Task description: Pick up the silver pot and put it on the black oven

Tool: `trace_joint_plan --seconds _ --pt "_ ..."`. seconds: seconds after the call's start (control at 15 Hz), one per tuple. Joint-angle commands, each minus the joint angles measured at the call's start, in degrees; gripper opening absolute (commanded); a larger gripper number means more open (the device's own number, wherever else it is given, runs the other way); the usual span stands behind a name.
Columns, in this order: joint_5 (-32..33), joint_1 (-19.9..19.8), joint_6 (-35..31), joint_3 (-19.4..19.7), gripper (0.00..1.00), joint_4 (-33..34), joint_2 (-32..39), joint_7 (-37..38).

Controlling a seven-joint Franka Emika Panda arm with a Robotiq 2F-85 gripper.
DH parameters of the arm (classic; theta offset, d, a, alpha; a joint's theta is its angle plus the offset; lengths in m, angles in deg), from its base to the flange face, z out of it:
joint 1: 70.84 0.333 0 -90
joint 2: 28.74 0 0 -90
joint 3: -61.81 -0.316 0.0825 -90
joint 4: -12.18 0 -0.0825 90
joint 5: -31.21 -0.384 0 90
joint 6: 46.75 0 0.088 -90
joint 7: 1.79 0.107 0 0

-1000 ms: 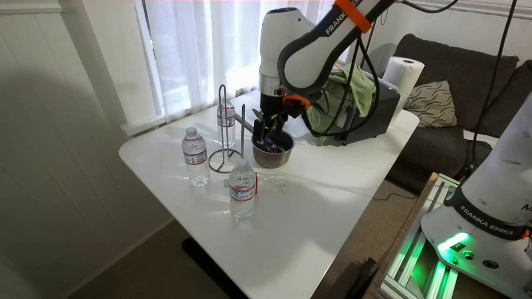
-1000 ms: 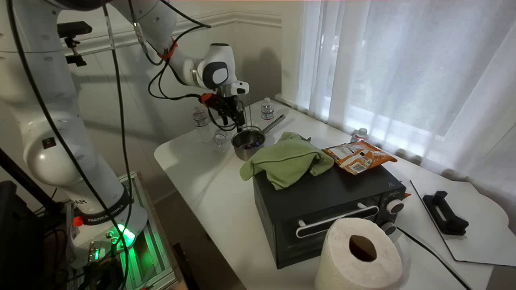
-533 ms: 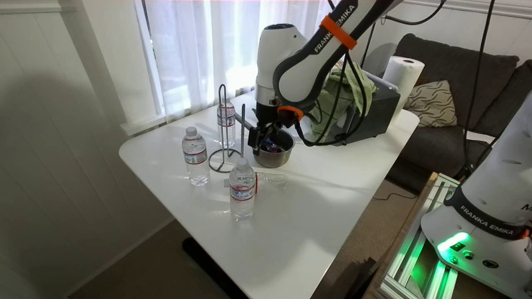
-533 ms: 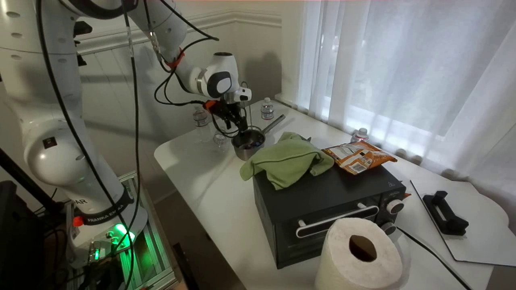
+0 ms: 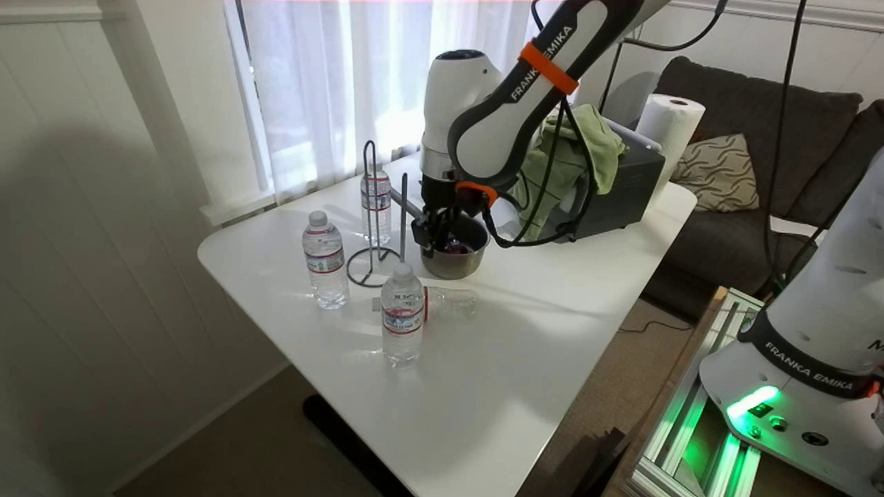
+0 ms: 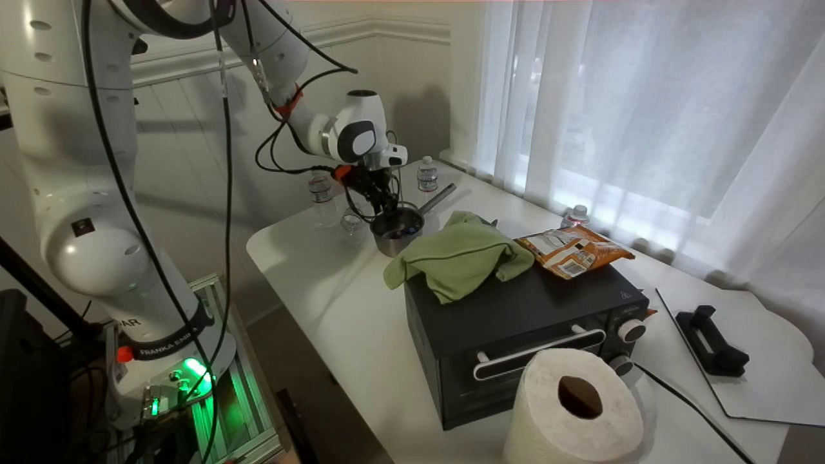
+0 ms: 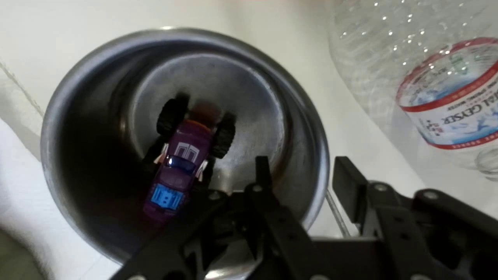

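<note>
The silver pot [image 5: 452, 266] stands upright on the white table, its handle reaching back towards the window. A purple toy truck [image 7: 177, 167] lies inside it. My gripper [image 7: 303, 179] straddles the pot's rim [image 7: 322, 155] in the wrist view: one finger is inside the pot, the other outside, with a visible gap on each side of the rim. The jaws are partly apart and hold nothing. In an exterior view the gripper [image 6: 389, 209] points down at the pot's side away from the oven. The black oven [image 6: 515, 309] sits on the same table, its top partly covered.
A green towel [image 6: 461, 258] and an orange snack bag [image 6: 573, 251] lie on the oven top. A paper towel roll [image 6: 573, 412] stands before the oven. Close to the pot are a wire stand [image 5: 404, 221], upright water bottles [image 5: 324, 262] and a bottle on its side [image 5: 452, 301].
The arm has come down and shifted sideways, so the fingers went from above the pot to around its rim. The jaws have drawn closer together. Pot and oven have not moved.
</note>
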Motion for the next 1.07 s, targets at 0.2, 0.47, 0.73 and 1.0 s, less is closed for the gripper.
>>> trace_joint_plan --seconds 0.2,0.47,0.73,1.0 --pt "0.5 2.4 -0.7 1.9 0.42 1.6 2.8 0.4" --pt "0.6 3.0 -0.7 2.4 0.39 1.7 3.6 0.5" --pt "1.6 3.8 -0.8 3.7 0.18 1.6 3.6 1.2" --pt "2.4 4.7 -0.7 5.0 0.00 1.6 2.7 1.8"
